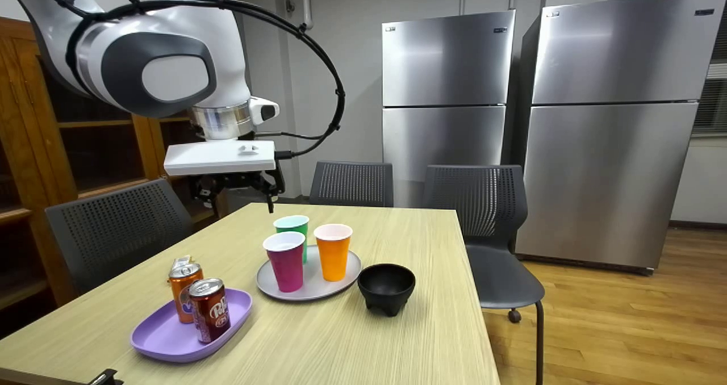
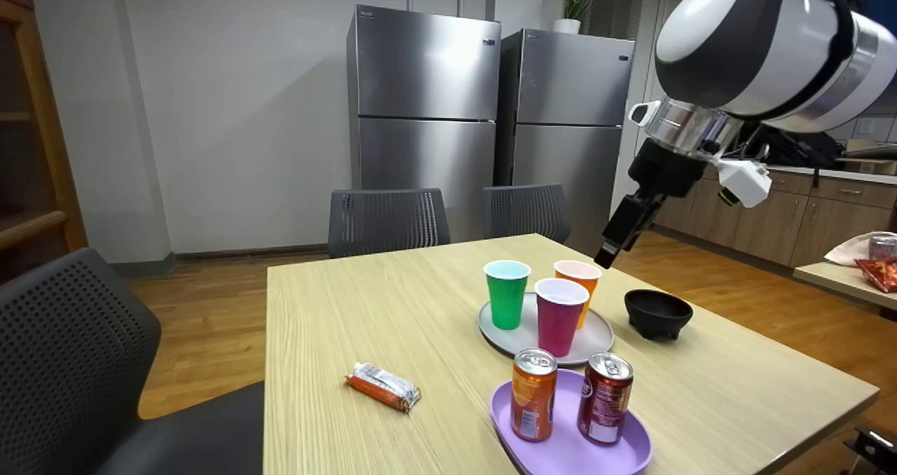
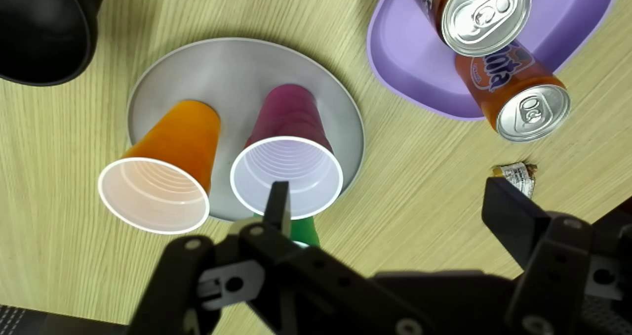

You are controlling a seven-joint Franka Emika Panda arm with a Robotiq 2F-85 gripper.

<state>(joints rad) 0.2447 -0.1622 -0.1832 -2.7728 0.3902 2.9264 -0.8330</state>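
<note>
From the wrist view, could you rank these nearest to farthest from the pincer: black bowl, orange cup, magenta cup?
1. Magenta cup: on the grey plate, partly hidden behind the pincer.
2. Orange cup: same plate, farther left.
3. Black bowl: off the plate, upper-left corner.

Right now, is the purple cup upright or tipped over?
Upright: in both exterior views the purple cup stands mouth up on the gray plate.

Two steel refrigerators [image 1: 446,61], dark mesh-backed chairs [image 2: 389,219], wooden cabinet [image 1: 40,118], potted plant [image 2: 574,7]
</note>
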